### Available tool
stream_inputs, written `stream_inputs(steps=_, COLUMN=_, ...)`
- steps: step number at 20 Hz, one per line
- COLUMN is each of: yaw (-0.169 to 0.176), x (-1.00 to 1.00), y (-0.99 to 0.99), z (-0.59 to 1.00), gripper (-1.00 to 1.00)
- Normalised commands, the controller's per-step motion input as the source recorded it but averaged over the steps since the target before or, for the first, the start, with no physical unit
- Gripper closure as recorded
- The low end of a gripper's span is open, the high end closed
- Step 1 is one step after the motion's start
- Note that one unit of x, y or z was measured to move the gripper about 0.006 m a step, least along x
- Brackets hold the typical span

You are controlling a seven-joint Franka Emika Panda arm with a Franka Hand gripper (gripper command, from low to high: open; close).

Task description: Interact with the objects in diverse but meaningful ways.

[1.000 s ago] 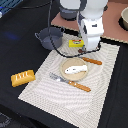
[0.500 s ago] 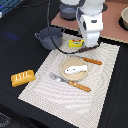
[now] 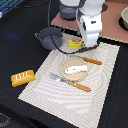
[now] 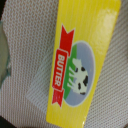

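Hovering over the butter (image 4: 82, 60) at the mat's (image 3: 50, 87) far edge, your gripper is part open, so nothing looks grasped yet: fish (image 3: 75, 69) on plate (image 3: 64, 75), loaf (image 3: 23, 77) untouched.

Black tabletop (image 3: 20, 52), striped placemat (image 3: 60, 102)

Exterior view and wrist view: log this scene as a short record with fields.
mat: striped placemat
plate: tan plate on the mat, holding the white fish
cutlery: fork beside the plate
bread: orange loaf off the mat
pot: grey pot
block: yellow butter block below the wrist camera
gripper: part open
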Motion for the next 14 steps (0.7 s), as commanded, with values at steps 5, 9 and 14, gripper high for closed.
stream_inputs(steps=5, yaw=0.000, x=-0.54, y=0.19, z=-0.41, gripper=-1.00)
stream_inputs(steps=9, yaw=0.000, x=-0.55, y=0.19, z=-0.39, gripper=-1.00)
stream_inputs(steps=14, yaw=0.003, x=-0.63, y=0.20, z=-0.26, gripper=-1.00)
